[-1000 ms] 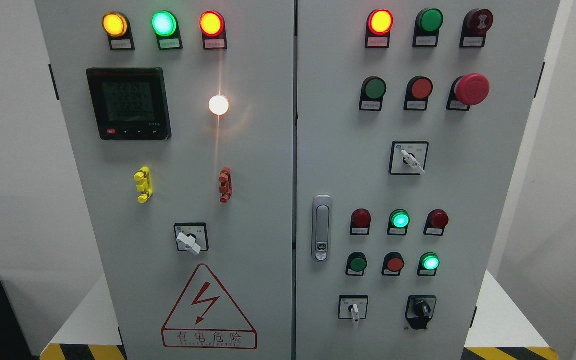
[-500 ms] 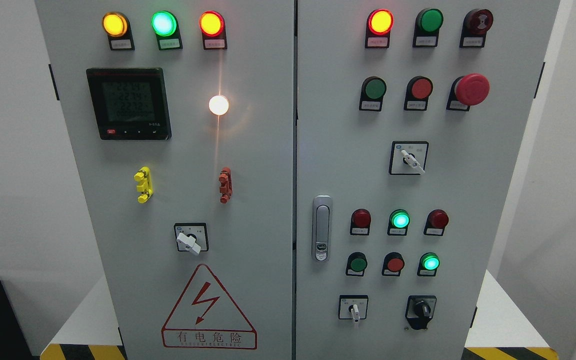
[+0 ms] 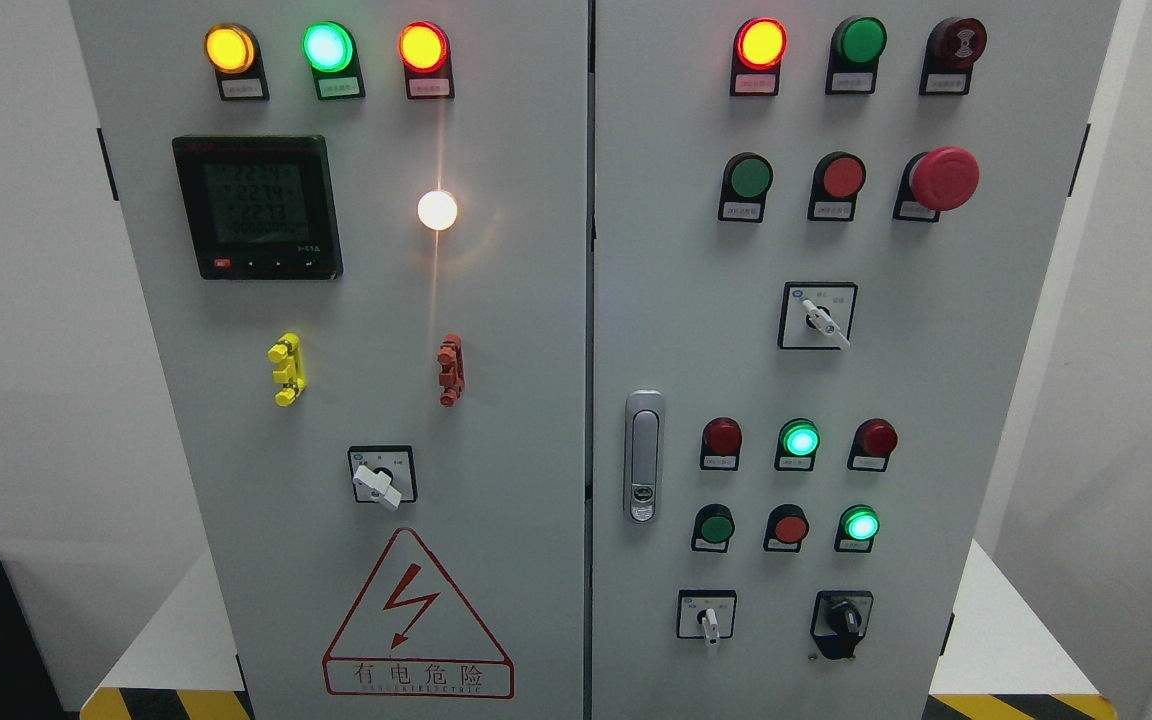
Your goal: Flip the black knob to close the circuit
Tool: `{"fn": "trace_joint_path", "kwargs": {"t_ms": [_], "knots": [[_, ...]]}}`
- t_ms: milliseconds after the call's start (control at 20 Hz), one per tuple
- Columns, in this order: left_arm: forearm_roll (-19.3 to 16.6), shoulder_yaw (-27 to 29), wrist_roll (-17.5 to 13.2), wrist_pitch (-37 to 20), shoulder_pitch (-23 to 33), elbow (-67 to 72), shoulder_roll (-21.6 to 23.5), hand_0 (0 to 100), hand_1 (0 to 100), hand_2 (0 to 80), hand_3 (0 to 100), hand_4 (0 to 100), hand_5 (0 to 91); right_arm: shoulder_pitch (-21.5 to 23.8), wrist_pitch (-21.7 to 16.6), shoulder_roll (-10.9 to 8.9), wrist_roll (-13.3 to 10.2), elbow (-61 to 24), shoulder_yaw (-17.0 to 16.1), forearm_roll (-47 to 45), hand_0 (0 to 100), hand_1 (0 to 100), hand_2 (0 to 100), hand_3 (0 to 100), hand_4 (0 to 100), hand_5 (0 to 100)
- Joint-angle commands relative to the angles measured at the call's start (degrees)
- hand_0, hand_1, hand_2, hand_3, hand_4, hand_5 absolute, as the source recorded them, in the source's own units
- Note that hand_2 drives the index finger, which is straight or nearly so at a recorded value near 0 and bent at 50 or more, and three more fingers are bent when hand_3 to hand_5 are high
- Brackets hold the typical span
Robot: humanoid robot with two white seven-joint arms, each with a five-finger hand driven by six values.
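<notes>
I see the black knob (image 3: 844, 617) at the cabinet door's (image 3: 936, 400) lower right, its ridge near vertical, tilted slightly left; neither hand is in my view.

The cabinet (image 3: 536, 300) runs past top and bottom edges; its button labels (image 3: 746, 211) are illegibly small.

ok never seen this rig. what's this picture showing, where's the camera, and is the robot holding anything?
The one picture comes from a camera on a humanoid robot's head, facing a grey two-door electrical cabinet. Neither robot hand is in the picture, so nothing is held. The left door carries lit lamps, a digital meter, a white-handled switch and a red warning triangle. The right door has more lamps and buttons, a red mushroom stop button, a door latch, and at the bottom right the black knob, the task's target, untouched.
</notes>
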Motion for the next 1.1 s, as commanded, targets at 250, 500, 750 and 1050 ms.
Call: {"fn": "trace_joint_path", "kwargs": {"t_ms": [250, 500, 750, 1050], "knots": [[0.00, -0.07, 0.03, -0.05, 0.00, 0.05, 0.00, 12, 56, 0.0, 0, 0, 0.0, 0.11, -0.11, 0.59, -1.29, -25.44, -2.75, 14.61, 0, 7, 67, 82, 73, 73], [0.00, 0.01, 0.03, -0.05, 0.00, -0.04, 0.00, 12, 56, 0.0, 0, 0, 0.0, -0.16, 1.11, 0.68, -0.94, -31.77, -2.93, 16.81, 0, 7, 72, 86, 78, 78], [0.00, -0.07, 0.03, -0.05, 0.00, -0.04, 0.00, 12, 56, 0.0, 0, 0, 0.0, -2.26, 2.96, 0.68, -0.41, -36.69, -3.10, 16.99, 0, 6, 78, 92, 83, 84], [0.00, -0.07, 0.03, -0.05, 0.00, -0.04, -0.09, 12, 56, 0.0, 0, 0, 0.0, -6.04, 5.51, 1.30, 0.99, -38.98, -3.19, 18.57, 0, 4, 83, 97, 87, 88]]}}
